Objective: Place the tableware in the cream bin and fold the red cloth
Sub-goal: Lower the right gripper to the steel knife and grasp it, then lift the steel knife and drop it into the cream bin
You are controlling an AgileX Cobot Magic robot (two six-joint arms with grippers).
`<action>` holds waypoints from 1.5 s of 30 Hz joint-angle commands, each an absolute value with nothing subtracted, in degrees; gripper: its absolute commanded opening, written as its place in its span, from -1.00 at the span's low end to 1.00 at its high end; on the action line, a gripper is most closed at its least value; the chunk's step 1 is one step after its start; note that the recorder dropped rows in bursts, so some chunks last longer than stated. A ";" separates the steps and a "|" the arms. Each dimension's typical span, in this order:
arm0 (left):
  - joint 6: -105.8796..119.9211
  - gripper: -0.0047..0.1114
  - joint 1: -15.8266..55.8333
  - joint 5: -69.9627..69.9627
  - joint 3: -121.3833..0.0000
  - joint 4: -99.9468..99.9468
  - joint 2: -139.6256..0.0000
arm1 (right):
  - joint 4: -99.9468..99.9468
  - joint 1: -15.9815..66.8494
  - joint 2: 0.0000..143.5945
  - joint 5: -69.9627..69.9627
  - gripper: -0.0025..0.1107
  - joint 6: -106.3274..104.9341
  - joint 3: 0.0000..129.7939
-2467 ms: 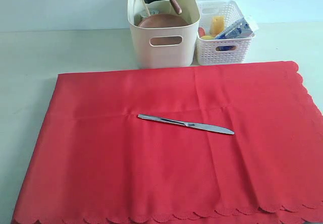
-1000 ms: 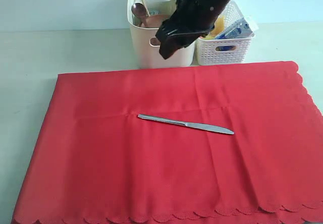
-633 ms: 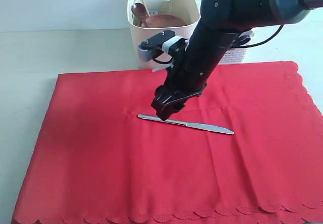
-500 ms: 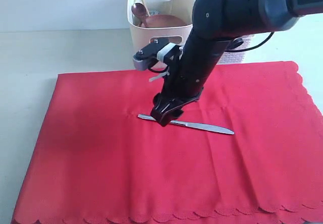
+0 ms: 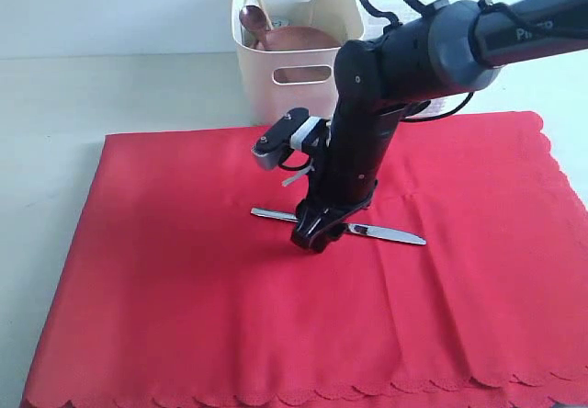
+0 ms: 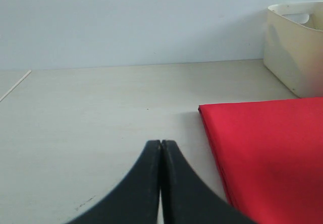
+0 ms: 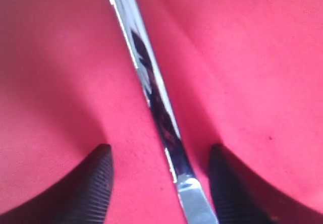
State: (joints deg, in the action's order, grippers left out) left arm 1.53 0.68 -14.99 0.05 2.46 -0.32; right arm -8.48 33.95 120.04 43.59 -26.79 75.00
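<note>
One metal knife: long, slim and bright steel from end to end. The narrow handle is mirror-like and carries dark reflections in the right wrist view, and it widens into a flatter blade with a rounded tip.
Knife position: it lies flat on the red cloth, near the cloth's middle. In the exterior view it runs almost crosswise, handle end to the left and blade end to the right and a little lower. Its middle stretch is hidden behind the right gripper.
Right gripper, close up: it points down at the knife with its two dark ribbed fingers spread apart, one on each side where handle meets blade. Red fabric shows between each finger and the steel, so nothing is clamped.
Red cloth, surface: plain bright red and spread flat, with faint crease lines. Its near and right edges are scalloped.
Cream bin: it stands upright just behind the cloth's far edge, with smooth walls and an oval handle cutout. A brown wooden plate and a dark wooden spoon rest inside.
Left gripper: its black fingers are pressed together with nothing between them, over the bare table. It sits beside a corner of the cloth, with the bin beyond.
</note>
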 commanded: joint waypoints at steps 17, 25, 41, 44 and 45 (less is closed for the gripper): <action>1.25 -0.87 0.60 -14.90 0.00 2.13 0.00 | -7.06 34.01 119.18 43.14 -0.96 -25.67 74.72; 1.25 -0.87 0.60 -14.90 0.00 2.13 0.00 | -7.06 34.01 112.82 42.33 -0.96 -25.67 74.72; 1.25 -0.87 0.60 -14.90 0.00 2.13 0.00 | -7.51 34.01 102.28 28.23 -0.96 -25.49 75.98; 1.25 -0.87 0.60 -14.90 0.00 2.13 0.00 | -7.51 34.01 102.28 24.13 -0.96 -25.49 77.56; 1.25 -0.87 0.60 -14.90 0.00 2.13 0.00 | -7.51 34.01 102.28 22.51 -0.96 -25.49 78.12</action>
State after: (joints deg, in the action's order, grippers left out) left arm 1.53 0.68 -14.99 0.05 2.46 -0.32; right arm -7.28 33.95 102.90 27.51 -25.93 76.58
